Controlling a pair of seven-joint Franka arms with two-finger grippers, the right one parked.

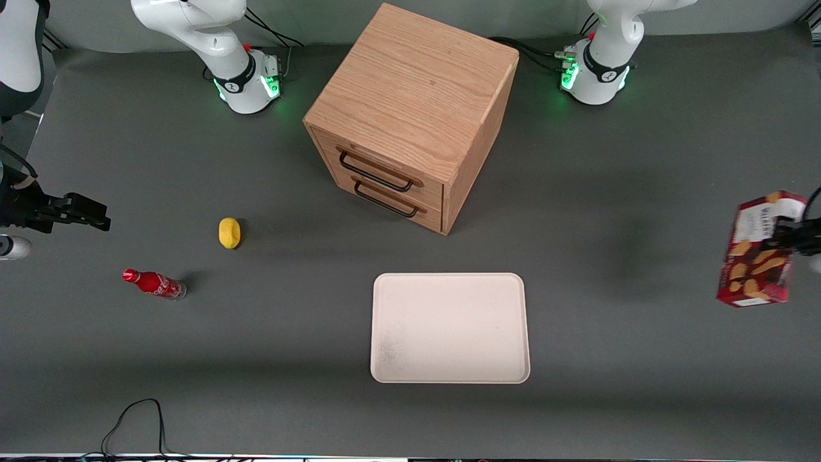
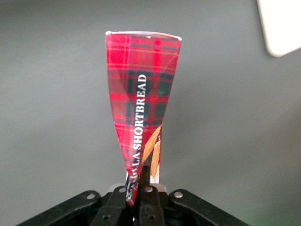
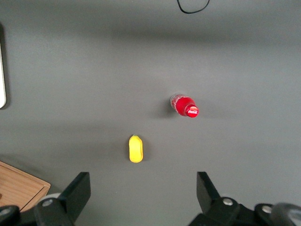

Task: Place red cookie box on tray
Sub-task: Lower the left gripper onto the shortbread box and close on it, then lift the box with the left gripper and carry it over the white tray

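Grey matting is seen across the whole table [image 1: 641, 192]. At its middle, a wooden cabinet [image 1: 410, 96] with 2 drawers is placed, each drawer fitted with a dark handle [image 1: 375, 170]. The tray [image 1: 450, 328], pale pinkish-white with rounded corners and a low rim, is laid flat on the table in front of the cabinet, nearer to the front camera, and nothing is carried on it.

The red cookie box [image 1: 760, 251] is held up off the table at the working arm's end, well apart from the tray, with its cookie-printed face shown to the front camera and its top tilted slightly. In the left wrist view, its narrow tartan side [image 2: 141, 103] is seen, printed with the word SHORTBREAD. The gripper [image 2: 143, 190] is closed on this box, its 2 fingers pinched tightly against the thin edge, and the box is squeezed narrow where it is gripped.

Toward the parked arm's end, a small red soda bottle [image 1: 154, 283] is lying on its side on the table, and a yellow lemon-shaped object [image 1: 229, 232] is set near it, farther from the front camera.
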